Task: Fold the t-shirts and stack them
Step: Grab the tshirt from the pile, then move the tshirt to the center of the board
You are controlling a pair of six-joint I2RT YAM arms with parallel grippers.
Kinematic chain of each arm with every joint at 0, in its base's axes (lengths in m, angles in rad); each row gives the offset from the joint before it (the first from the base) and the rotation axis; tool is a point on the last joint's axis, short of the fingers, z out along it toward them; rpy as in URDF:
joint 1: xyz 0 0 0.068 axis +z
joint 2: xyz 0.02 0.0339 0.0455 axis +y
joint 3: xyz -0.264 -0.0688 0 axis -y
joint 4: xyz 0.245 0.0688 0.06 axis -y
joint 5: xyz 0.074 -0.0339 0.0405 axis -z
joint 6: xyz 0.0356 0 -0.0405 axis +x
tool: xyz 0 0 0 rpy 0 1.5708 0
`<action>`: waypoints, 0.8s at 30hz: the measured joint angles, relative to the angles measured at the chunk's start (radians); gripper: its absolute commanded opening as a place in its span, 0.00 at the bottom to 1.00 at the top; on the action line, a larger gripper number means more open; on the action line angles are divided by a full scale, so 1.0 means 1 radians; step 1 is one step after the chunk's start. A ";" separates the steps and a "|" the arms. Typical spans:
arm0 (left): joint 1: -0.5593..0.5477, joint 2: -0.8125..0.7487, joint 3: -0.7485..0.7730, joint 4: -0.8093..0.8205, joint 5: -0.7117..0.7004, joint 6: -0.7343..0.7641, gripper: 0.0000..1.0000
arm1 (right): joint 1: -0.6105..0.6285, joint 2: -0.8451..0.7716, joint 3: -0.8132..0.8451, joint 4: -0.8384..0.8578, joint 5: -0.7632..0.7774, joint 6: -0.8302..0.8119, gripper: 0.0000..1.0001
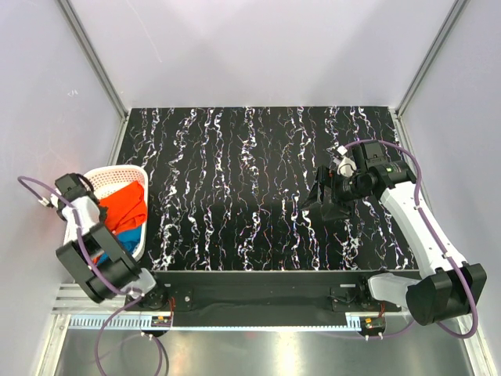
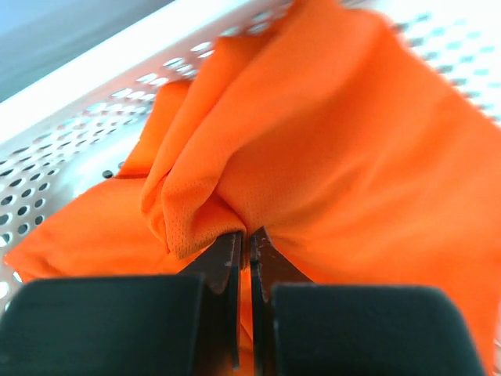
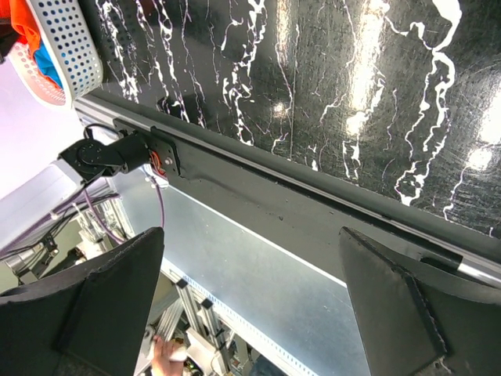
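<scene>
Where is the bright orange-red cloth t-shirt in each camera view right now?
Top external: the bright orange-red cloth t-shirt lies at the left edge, inside the basket.
Left wrist: it fills most of the frame, pinched in the left gripper.
Right wrist: only a small sliver shows in the top-left corner.
Shared landmark: the white plastic mesh basket holding it.

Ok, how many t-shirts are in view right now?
2, both in the white plastic mesh basket on the left: the bright orange-red cloth t-shirt on top, the teal blue cloth t-shirt under it. More may be hidden beneath.
</scene>
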 measured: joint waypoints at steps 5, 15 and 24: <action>-0.156 -0.141 0.063 -0.063 -0.012 -0.037 0.00 | 0.000 0.005 0.000 0.011 -0.018 0.010 1.00; -0.641 -0.175 0.738 -0.183 -0.006 -0.166 0.00 | 0.001 0.024 -0.009 0.042 -0.058 0.036 1.00; -0.993 -0.179 1.048 -0.183 0.064 -0.235 0.00 | 0.001 -0.030 -0.050 0.101 -0.061 0.100 1.00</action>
